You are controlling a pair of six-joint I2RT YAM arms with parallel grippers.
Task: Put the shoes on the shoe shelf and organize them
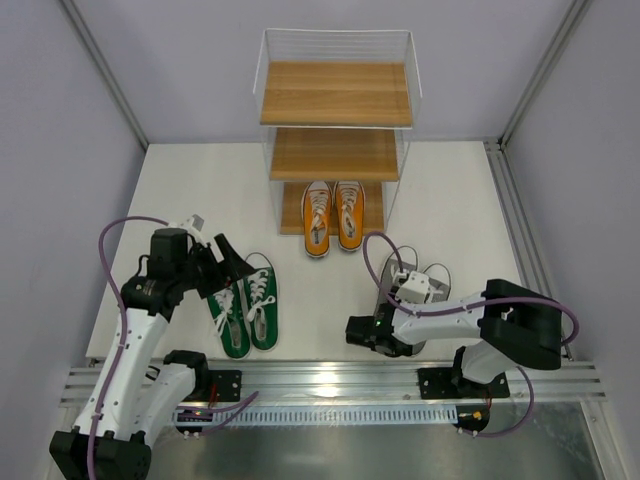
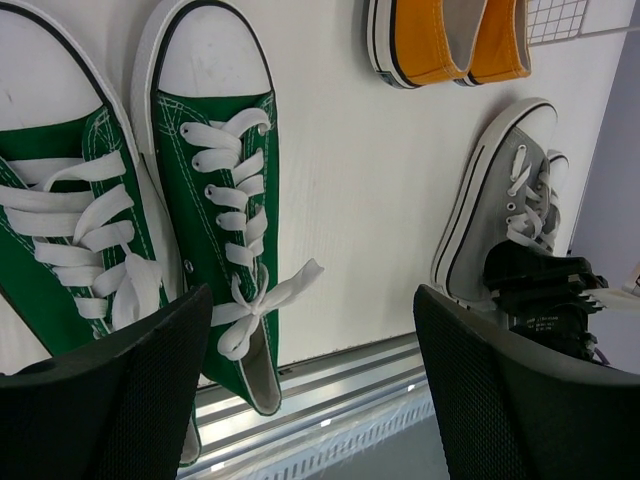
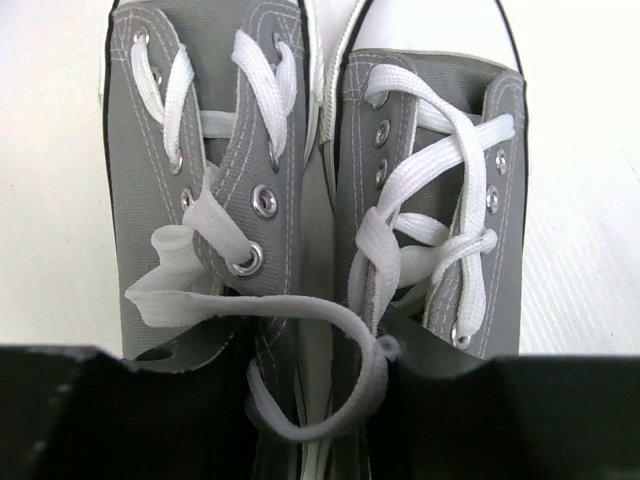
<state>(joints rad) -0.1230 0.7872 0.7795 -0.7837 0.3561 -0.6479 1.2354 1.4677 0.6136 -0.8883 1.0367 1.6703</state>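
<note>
The green shoes (image 1: 243, 308) lie side by side on the table at the left, toes pointing away. My left gripper (image 1: 226, 263) hovers over their toe end, open and empty; in the left wrist view (image 2: 312, 380) its jaws stand wide apart above the green shoes (image 2: 225, 180). The grey shoes (image 1: 398, 272) lie at the right. My right gripper (image 1: 392, 330) is at their heel end, one finger in each shoe's opening, shut on the grey shoes' (image 3: 200, 150) adjoining inner walls (image 3: 318, 400). The orange shoes (image 1: 333, 215) sit on the bottom board of the shoe shelf (image 1: 336, 95).
The shelf's middle and top boards are bare. Grey walls close in the table on the left, right and back. A metal rail (image 1: 330, 375) runs along the near edge. The orange shoes' heels (image 2: 440, 40) and the grey shoes (image 2: 500, 200) also show in the left wrist view.
</note>
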